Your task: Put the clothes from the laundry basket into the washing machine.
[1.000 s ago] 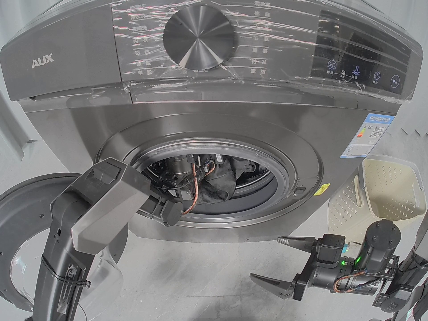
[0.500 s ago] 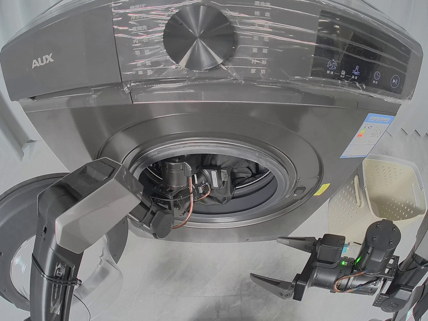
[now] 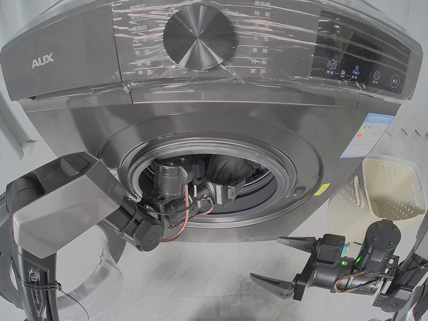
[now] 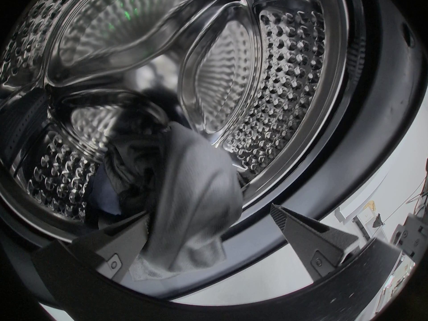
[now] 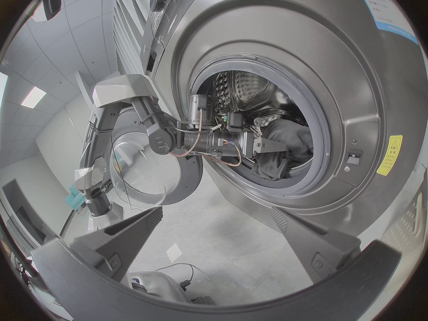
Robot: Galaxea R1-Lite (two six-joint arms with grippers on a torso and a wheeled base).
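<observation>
The left hand (image 3: 236, 189), fingers spread and gripping nothing, sits level inside the washing machine (image 3: 214, 125) mouth, where the left wrist view reveals grey clothes (image 4: 191, 201) slumped over the drum lip; the right hand (image 3: 265, 258) hovers open at five o'clock of the mouth, the laundry basket (image 3: 392, 188) at three.

Pale grey floor (image 3: 200, 273), panelled ceiling (image 5: 76, 41).
</observation>
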